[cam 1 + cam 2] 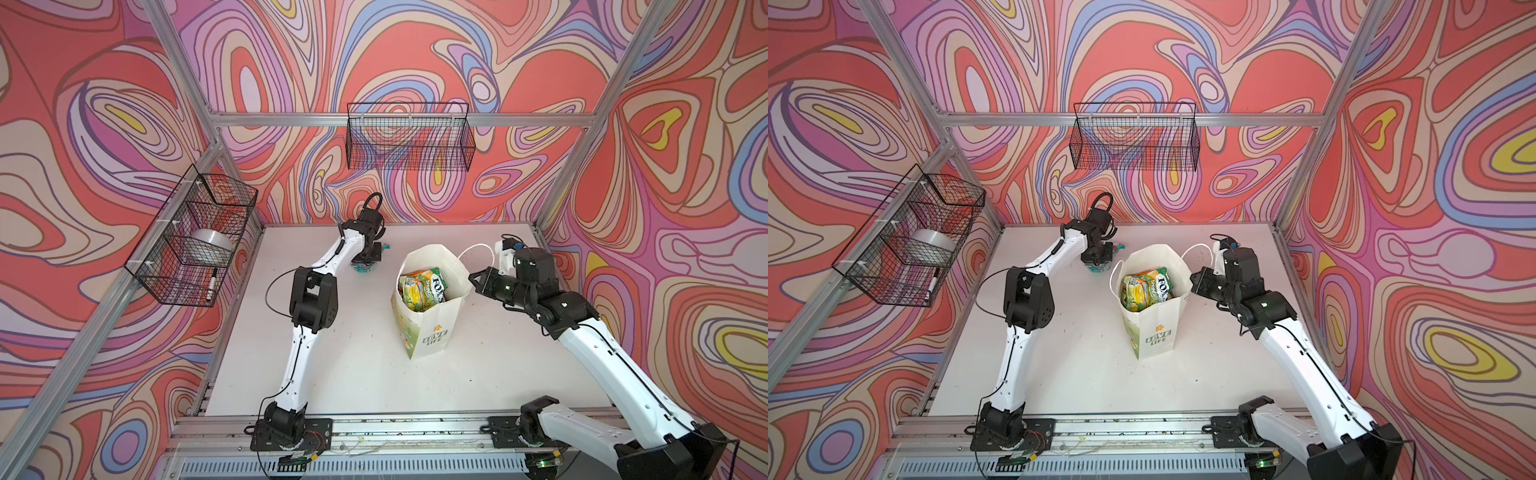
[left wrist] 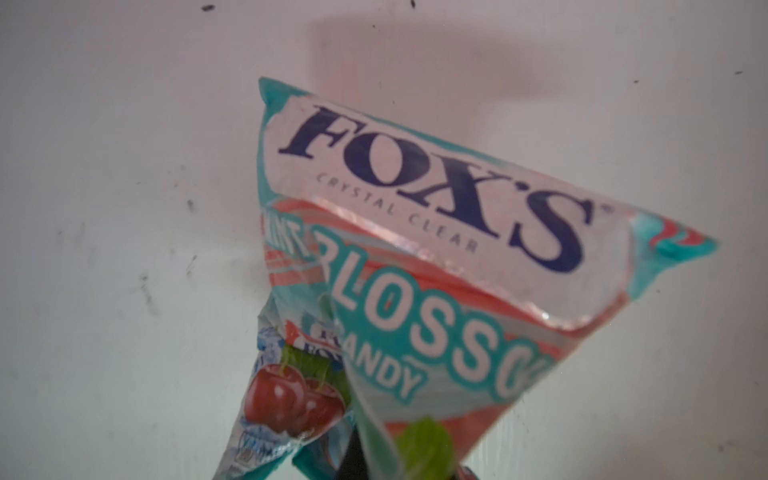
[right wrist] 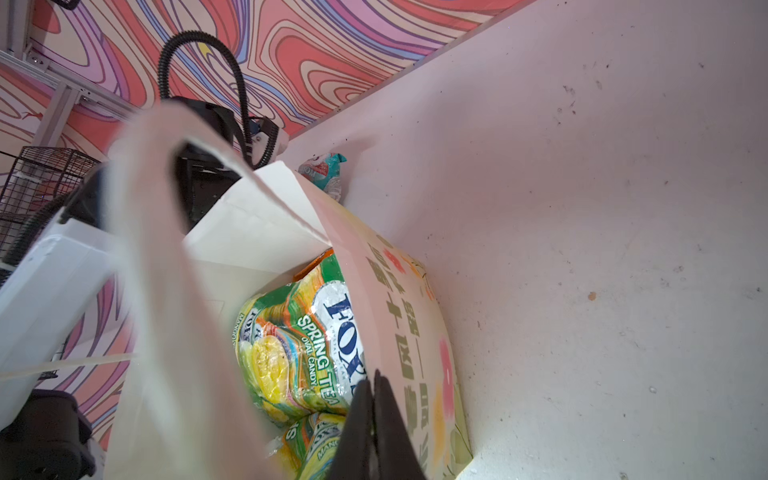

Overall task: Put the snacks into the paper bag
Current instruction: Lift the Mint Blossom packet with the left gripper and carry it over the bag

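White table (image 1: 332, 374) under swirly walls (image 1: 415, 50); in both top views the paper bag (image 1: 432, 336) stands upright, snacks (image 1: 422, 286) inside. Left wrist view: left gripper (image 2: 350, 456) clamped on a teal packet (image 2: 436, 249) left of the bag, long axis running away from the claw, logo farthest. Right wrist view: right gripper (image 3: 374, 411) pinches the bag's rim. The grasp looks made; next, lift and carry over the mouth.

The white, speckled surface (image 1: 332, 374) carries the paper bag (image 1: 432, 332), standing upright. A teal snack packet (image 1: 365, 269) rests just left of the bag, slightly farther back.
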`<action>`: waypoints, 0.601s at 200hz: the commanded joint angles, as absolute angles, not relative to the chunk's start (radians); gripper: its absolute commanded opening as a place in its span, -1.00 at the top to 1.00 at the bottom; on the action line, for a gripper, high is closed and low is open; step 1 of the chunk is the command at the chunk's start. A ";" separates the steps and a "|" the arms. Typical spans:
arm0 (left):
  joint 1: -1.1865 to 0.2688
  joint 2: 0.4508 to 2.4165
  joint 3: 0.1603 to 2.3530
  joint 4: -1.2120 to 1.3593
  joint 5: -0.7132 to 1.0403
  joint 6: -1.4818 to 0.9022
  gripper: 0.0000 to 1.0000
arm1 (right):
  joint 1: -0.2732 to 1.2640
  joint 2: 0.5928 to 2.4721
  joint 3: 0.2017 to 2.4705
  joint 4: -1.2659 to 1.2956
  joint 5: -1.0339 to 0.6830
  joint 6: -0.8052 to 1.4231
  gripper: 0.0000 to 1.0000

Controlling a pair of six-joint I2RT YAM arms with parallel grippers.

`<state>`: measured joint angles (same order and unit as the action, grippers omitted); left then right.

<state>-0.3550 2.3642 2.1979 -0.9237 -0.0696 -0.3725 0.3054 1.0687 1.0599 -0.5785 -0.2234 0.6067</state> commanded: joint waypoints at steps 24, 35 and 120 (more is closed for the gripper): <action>-0.351 2.046 2.047 -0.867 -0.130 -0.434 1.00 | 0.305 1.047 1.058 -0.577 -0.192 0.597 1.00; -0.349 1.981 1.997 -0.854 -0.136 -0.440 1.00 | 0.305 1.049 1.063 -0.581 -0.192 0.596 1.00; -0.393 1.430 1.772 -0.787 -0.053 -0.431 1.00 | 0.305 1.078 1.098 -0.574 -0.212 0.591 1.00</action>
